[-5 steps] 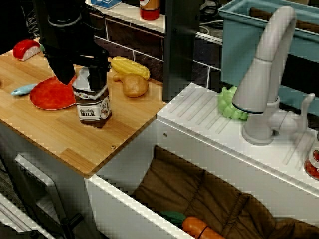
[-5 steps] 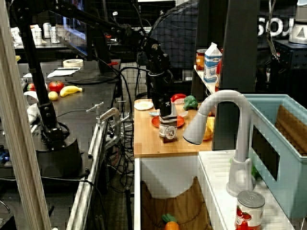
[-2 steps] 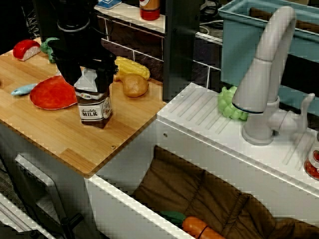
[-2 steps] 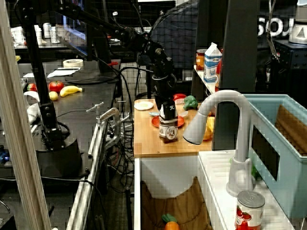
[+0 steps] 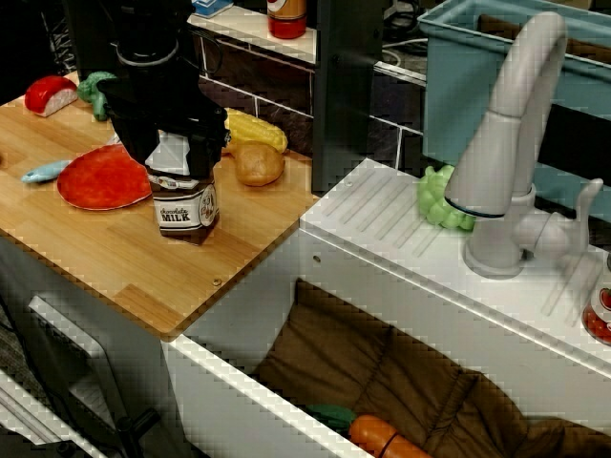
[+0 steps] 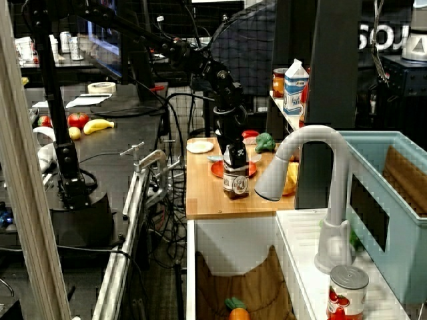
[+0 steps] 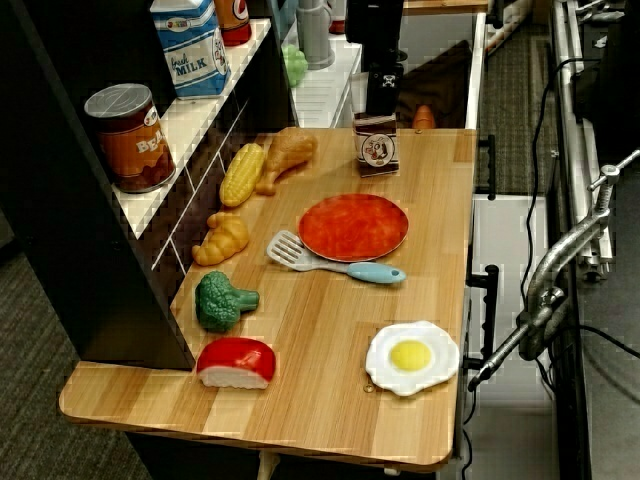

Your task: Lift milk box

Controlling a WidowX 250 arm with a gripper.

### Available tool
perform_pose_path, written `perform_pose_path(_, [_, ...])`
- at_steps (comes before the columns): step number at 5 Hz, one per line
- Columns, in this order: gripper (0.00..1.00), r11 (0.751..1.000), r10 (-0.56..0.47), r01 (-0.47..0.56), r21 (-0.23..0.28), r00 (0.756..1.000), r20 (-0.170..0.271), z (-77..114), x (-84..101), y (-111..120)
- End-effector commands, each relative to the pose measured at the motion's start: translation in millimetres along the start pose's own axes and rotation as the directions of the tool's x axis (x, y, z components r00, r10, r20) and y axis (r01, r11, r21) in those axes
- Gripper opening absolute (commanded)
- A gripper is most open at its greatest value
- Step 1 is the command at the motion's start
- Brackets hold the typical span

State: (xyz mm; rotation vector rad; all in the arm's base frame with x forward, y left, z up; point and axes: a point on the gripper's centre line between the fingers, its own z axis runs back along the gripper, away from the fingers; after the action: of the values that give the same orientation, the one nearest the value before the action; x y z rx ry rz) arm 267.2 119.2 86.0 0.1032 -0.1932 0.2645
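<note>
The milk box [image 5: 186, 208] is a dark brown carton with a white peaked top and a "chocolate MILK" label. It stands upright on the wooden counter [image 5: 115, 262], just right of the red plate [image 5: 95, 181]. My black gripper [image 5: 174, 145] comes down from above, its fingers [image 5: 204, 143] pressed on either side of the peaked top. In the side view the milk box [image 6: 235, 184] hangs under the gripper [image 6: 235, 157], its base at or barely off the wood. The overhead view shows the milk box [image 7: 377, 148] below the gripper [image 7: 383, 88].
A drumstick [image 5: 258, 164] and corn [image 5: 250, 129] lie right behind the box. A spatula [image 7: 335, 262], fried egg [image 7: 411, 356], broccoli [image 7: 222, 300] and croissant [image 7: 225, 240] share the counter. The sink basin [image 5: 382, 382] and faucet [image 5: 506, 143] are to the right.
The gripper came down over the carton's peaked top and closed on it. The tilted carton now stands straight and has shifted slightly right with the gripper.
</note>
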Motion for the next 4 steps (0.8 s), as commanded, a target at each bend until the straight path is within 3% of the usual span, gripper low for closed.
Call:
perform_pose_path(1, [0.00, 1.000, -0.018, 0.018, -0.014, 0.999, 0.034, 5.4, -1.8, -0.3])
perform_pose_path(4, [0.00, 0.998, -0.054, 0.057, -0.015, 0.987, 0.151, 20.4, -14.9, -3.2])
